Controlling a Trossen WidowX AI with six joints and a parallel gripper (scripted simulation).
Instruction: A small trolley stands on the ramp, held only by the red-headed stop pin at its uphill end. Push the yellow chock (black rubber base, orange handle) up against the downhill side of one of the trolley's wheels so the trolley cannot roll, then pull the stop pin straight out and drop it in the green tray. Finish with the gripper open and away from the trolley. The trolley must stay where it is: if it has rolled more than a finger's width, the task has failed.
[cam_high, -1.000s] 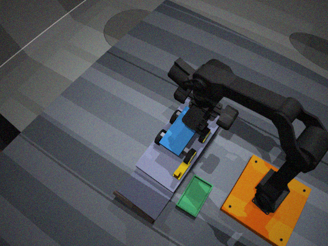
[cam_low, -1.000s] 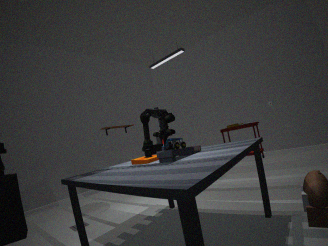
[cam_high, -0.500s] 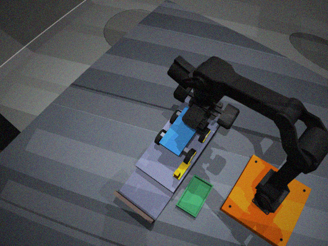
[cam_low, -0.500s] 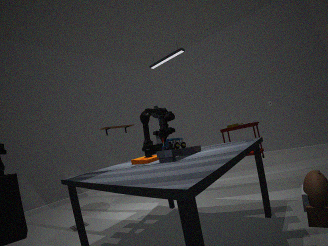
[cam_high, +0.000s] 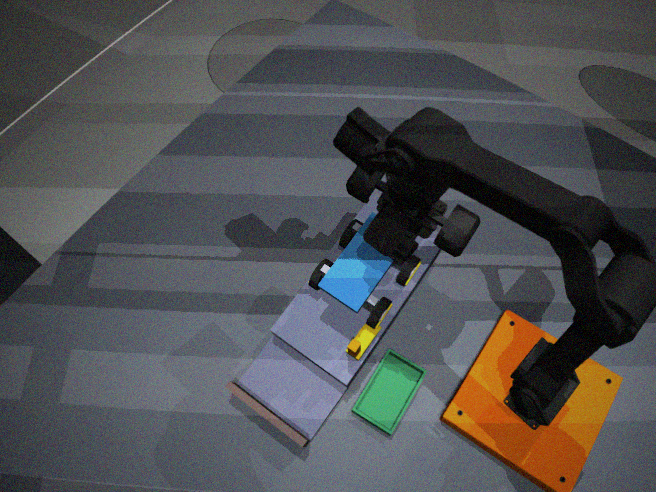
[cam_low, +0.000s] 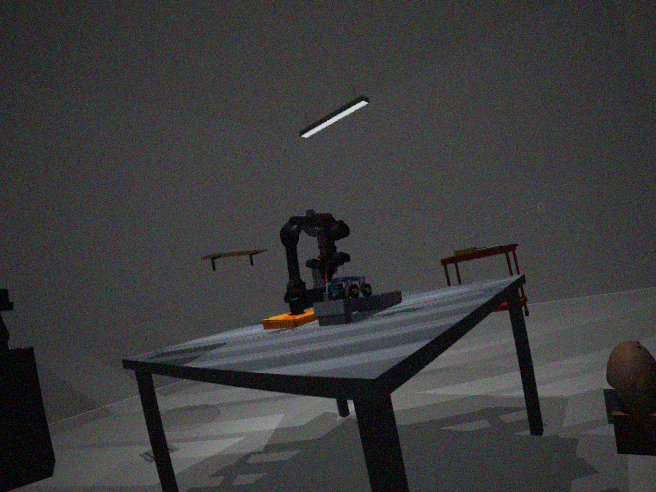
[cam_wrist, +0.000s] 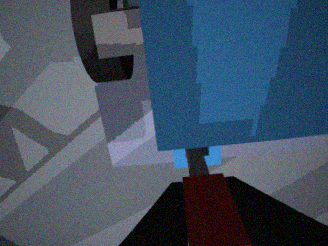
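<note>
Stop pin (cam_wrist: 216, 207) clamped in gripper (cam_wrist: 203, 190); gripper pointing down.

My own arm blocks the view

From above, my arm (cam_high: 508, 190) hides the ramp's one o'clock end (cam_high: 309, 328) and my fingertips. At my wrist, the lower edge crops the red pin head (cam_wrist: 212, 207); the trolley's deck (cam_wrist: 240, 65) runs off at twelve.

Before you, the flat blue trolley deck (cam_high: 353, 272) (cam_low: 349, 278) (cam_wrist: 240, 75) looks smooth, matt plastic; the shallow green tray (cam_high: 389, 392) looks like smooth plastic too.
</note>
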